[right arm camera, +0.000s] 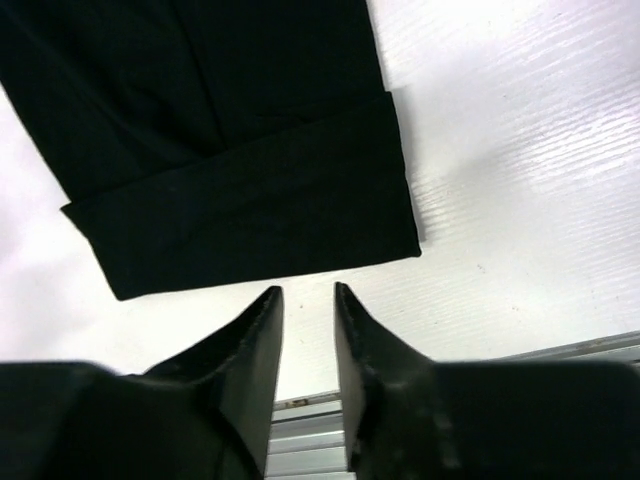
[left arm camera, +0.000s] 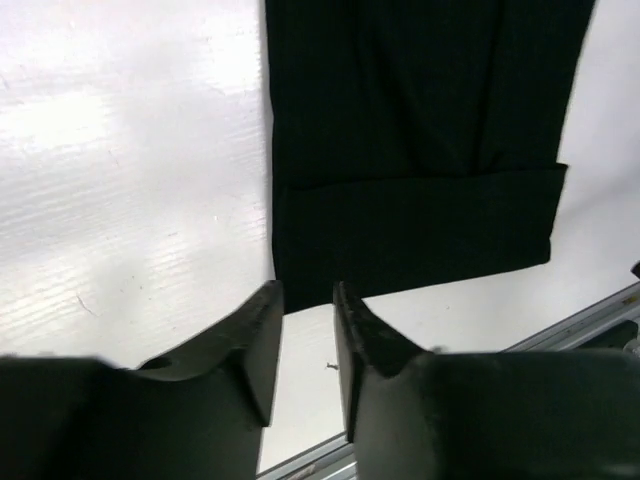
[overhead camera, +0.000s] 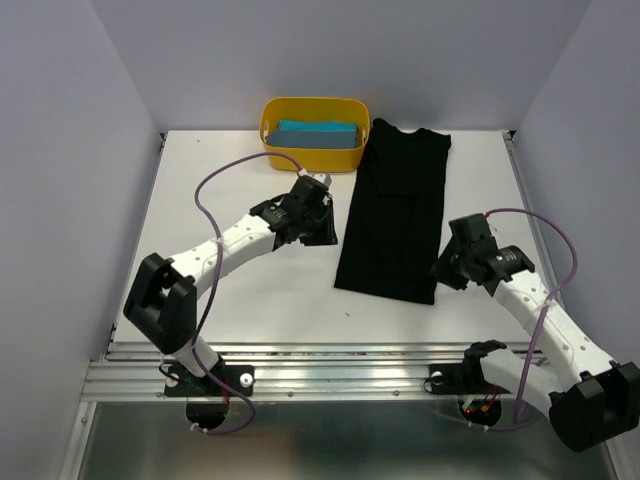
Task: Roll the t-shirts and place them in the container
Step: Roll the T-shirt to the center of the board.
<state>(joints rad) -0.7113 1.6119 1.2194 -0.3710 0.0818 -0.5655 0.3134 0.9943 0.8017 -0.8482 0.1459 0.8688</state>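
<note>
The black t-shirt [overhead camera: 395, 215] lies flat on the table, folded into a long strip from the tub to the front. Its near end is turned over into a flat band [left arm camera: 420, 225], which also shows in the right wrist view [right arm camera: 250, 215]. The teal-blue t-shirt [overhead camera: 318, 133] lies folded inside the yellow tub. My left gripper [overhead camera: 322, 232] hovers just left of the strip, open a little and empty [left arm camera: 307, 295]. My right gripper [overhead camera: 447, 268] hovers at the strip's near right corner, open a little and empty [right arm camera: 308, 295].
The yellow tub [overhead camera: 270, 125] stands at the back of the white table, touching the black shirt's collar end. Grey walls close in the left, right and back. An aluminium rail [overhead camera: 330, 365] runs along the table's near edge.
</note>
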